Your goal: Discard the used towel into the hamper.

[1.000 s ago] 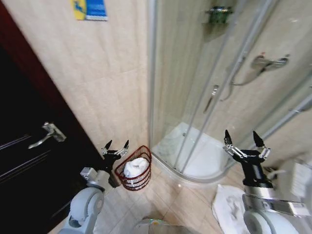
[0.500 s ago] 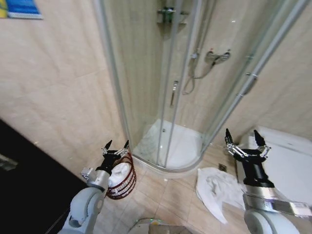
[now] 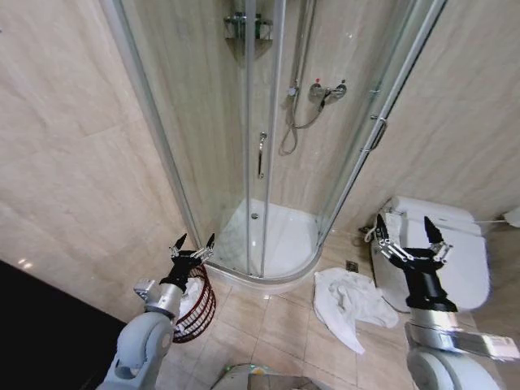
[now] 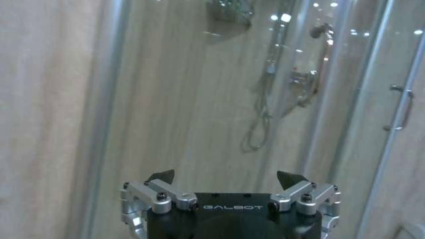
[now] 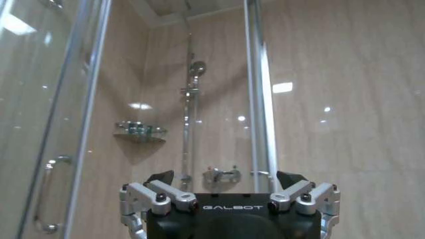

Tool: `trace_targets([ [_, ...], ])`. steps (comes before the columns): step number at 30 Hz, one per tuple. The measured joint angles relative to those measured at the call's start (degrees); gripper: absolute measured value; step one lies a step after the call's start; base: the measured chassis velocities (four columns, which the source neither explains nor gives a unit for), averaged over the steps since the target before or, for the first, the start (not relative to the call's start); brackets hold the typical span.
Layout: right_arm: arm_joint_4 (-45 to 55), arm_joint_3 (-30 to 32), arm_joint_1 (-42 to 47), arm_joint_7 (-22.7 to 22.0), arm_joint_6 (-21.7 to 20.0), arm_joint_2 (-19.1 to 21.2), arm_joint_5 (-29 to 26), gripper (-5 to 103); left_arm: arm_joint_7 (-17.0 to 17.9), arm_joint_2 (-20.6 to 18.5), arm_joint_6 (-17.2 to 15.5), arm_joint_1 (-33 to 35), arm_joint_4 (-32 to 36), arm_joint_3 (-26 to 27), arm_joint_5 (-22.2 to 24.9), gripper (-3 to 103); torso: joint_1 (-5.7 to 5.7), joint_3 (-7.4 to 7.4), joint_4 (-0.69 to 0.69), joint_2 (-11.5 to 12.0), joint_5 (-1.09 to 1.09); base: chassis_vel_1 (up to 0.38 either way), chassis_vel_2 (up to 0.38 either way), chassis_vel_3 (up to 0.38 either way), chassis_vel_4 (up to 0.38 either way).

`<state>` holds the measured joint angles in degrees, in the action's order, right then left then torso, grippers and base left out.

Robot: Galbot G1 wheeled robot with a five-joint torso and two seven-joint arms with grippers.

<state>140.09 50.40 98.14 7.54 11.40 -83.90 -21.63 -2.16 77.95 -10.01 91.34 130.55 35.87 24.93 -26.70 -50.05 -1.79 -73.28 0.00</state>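
Observation:
A crumpled white towel lies on the tiled floor between the shower tray and the toilet. The hamper, a dark red wire basket with something white inside, stands on the floor at the lower left against the wall. My left gripper is raised and open just above and in front of the hamper, holding nothing. My right gripper is also raised and open, empty, in front of the toilet and to the right of the towel. In the wrist views the left gripper and the right gripper face the shower with their jaws apart.
A curved glass shower enclosure with a white tray fills the middle. A white toilet stands at the right. Beige tiled wall runs along the left, and bare floor tiles lie between hamper and towel.
The camera has swung to the right: the dark door has left the picture, the hamper has slid toward the lower left, and more of the toilet has come into view. Both arms keep their raised pose.

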Motion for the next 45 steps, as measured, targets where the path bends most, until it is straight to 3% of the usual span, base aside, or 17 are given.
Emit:
trace_targets([
  [27,-0.1,0.1,0.8,0.2,0.0,0.0,-1.5,100,0.0,0.0,0.0,0.0,0.0,0.0,0.0,100,0.0,0.0,-0.02,0.0,0.0,-0.087,-0.082,-0.083,-0.086],
  [43,-0.5,0.2,0.8,1.0,0.1,0.5,-1.9,100,0.0,0.0,0.0,0.0,0.0,0.0,0.0,100,-0.01,-0.01,-0.03,0.0,0.04,-0.152,-0.149,0.155,0.155],
  [45,-0.6,0.1,0.7,1.0,0.2,0.5,-1.9,100,0.0,0.0,0.0,0.0,0.0,0.0,0.0,100,-0.01,0.0,0.0,0.0,-0.03,-0.276,-0.266,0.27,0.264],
])
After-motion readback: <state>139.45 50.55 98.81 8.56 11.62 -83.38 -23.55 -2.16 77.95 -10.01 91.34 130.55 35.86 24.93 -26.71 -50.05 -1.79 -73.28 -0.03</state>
